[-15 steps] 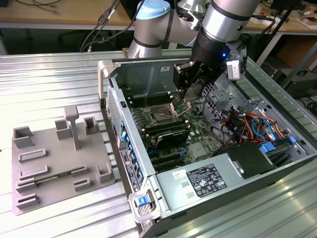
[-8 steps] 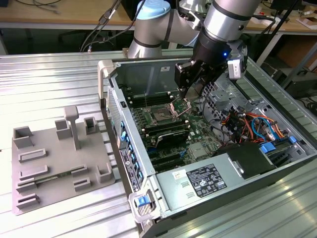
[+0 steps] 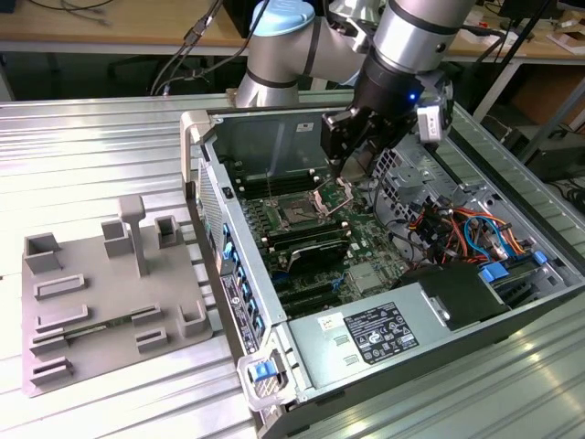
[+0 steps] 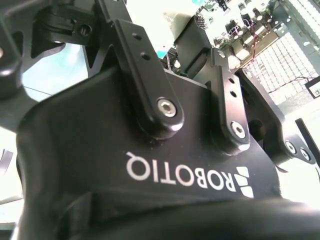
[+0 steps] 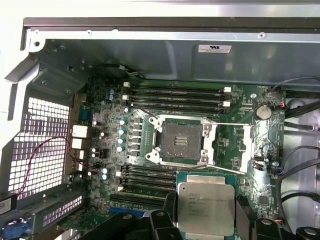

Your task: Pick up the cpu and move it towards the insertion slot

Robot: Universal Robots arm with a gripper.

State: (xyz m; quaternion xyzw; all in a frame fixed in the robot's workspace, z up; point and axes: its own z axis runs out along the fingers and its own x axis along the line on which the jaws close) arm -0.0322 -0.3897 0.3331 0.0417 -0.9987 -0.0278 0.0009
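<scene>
Ribbed metal tabletop (image 3: pixel 110 146) carries an opened computer case (image 3: pixel 384 338) and a grey tray (image 3: pixel 101 293). Bent down into the case, the gripper (image 5: pixel 205 220) grips the cpu (image 5: pixel 206 207) by its edges, seemingly just short of the insertion slot (image 5: pixel 180 142). Faint print on the chip is unreadable. In the exterior view the chip shows small between the gripper's fingertips.

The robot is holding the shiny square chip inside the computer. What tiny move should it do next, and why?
Probably a small slide toward the insertion slot. In the first wrist view the gripper holds the cpu above the motherboard, just off to one side of the open, empty socket, so it is not lined up over it yet.
</scene>
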